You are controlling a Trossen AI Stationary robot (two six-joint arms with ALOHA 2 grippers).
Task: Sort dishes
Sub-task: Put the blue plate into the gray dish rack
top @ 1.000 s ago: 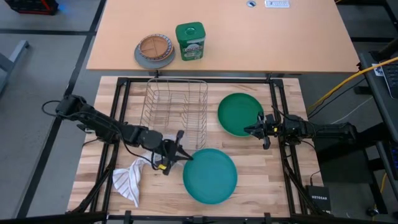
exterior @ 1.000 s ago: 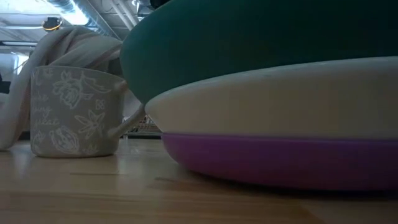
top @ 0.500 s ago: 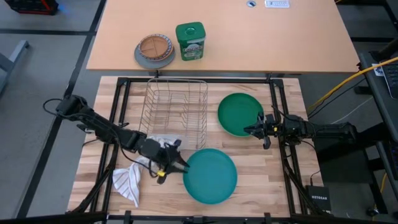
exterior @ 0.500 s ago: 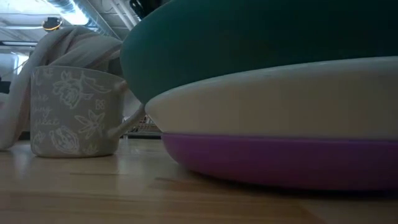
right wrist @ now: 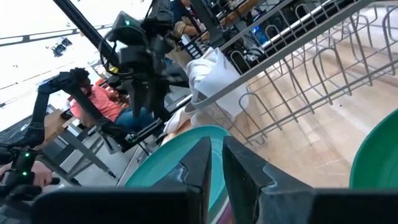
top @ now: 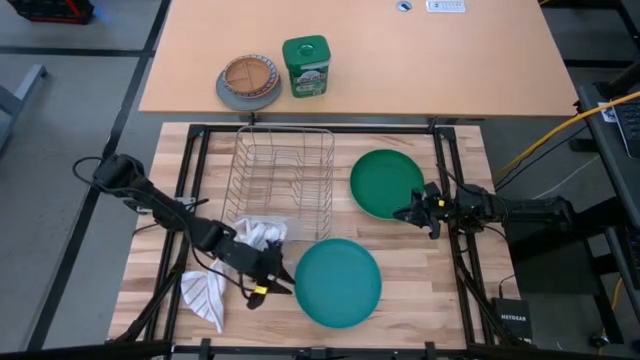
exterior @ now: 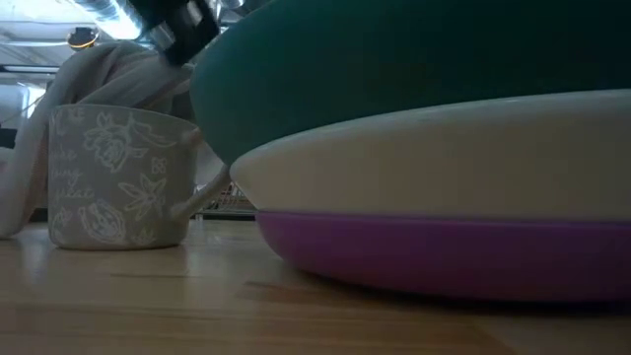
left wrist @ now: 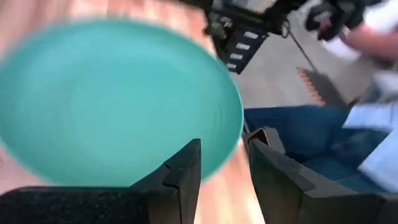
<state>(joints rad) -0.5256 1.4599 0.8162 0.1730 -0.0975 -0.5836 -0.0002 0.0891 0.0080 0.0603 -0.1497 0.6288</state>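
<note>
Hiding all but the rims, teal plate (exterior: 414, 69) covers white plate (exterior: 444, 158) and purple plate (exterior: 444, 251); left fingers (left wrist: 186, 171) apart.

The high view was evenly lit and sharp, with only soft shadows on the desk (top: 420, 270). The low view was dim and backlit, bright ceiling light glaring behind a dark teal plate (exterior: 414, 69). The left wrist view was smeared by motion blur. The right wrist view was overexposed toward the bright background.
</note>
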